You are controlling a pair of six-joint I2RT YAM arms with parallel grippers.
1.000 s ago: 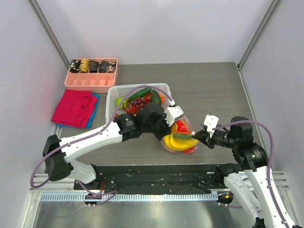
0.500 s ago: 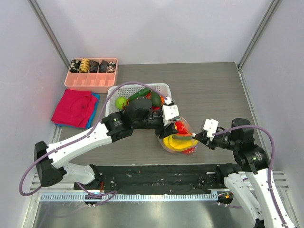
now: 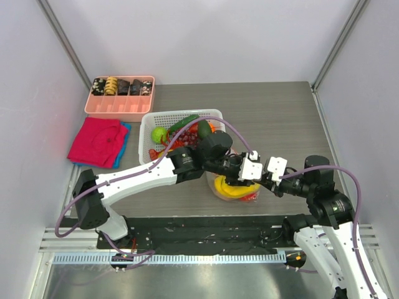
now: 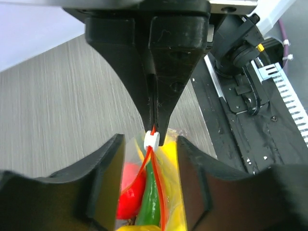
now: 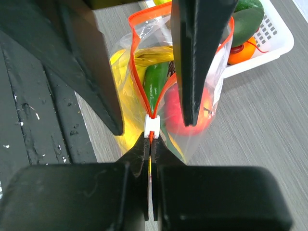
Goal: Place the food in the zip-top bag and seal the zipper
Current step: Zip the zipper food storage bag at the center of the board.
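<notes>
With the right gripper [image 5: 150,146] clenched on the zipper [image 5: 137,79] end, close the released left gripper [image 4: 149,140] on the white slider [image 5: 151,125] and draw straight across.

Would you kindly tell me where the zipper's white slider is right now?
In the right wrist view, the white slider sits at the zipper end, just ahead of the right gripper pinching it, flanked by the open left gripper.

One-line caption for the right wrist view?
Right tool pinches the zipper beside its white slider; open left tool straddles the unsealed zip-top bag of food.
</notes>
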